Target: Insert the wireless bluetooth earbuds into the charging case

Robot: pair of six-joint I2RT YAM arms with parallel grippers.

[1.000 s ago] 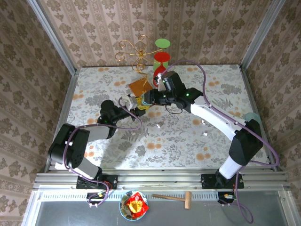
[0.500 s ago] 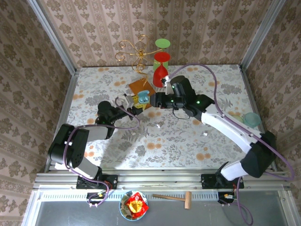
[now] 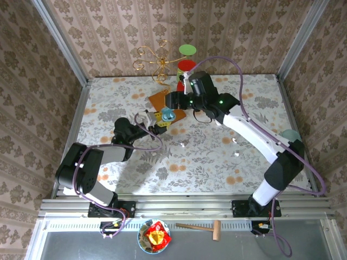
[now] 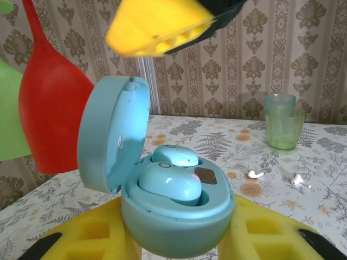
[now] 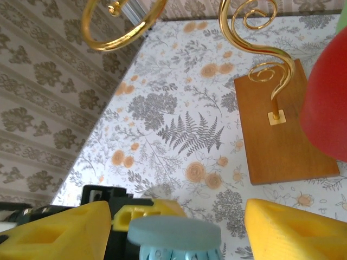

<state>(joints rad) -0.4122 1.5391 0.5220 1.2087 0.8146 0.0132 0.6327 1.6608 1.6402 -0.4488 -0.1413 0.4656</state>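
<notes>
Left pincer (image 4: 179,233) pinches the open blue charging case (image 4: 111,141), blue earbuds (image 4: 171,181) seated; right pincer (image 5: 176,225) hangs spread above. Best: hold case level, withdraw straight.

One light blue case (image 4: 162,216), two blue earbuds (image 4: 171,183), two white earbuds (image 4: 255,174), one green cup (image 4: 282,127), one red goblet (image 4: 49,108)

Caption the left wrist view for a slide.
Open light blue plastic charging case, two light blue earbuds seated inside, clamped between yellow pads of the left gripper.
</notes>
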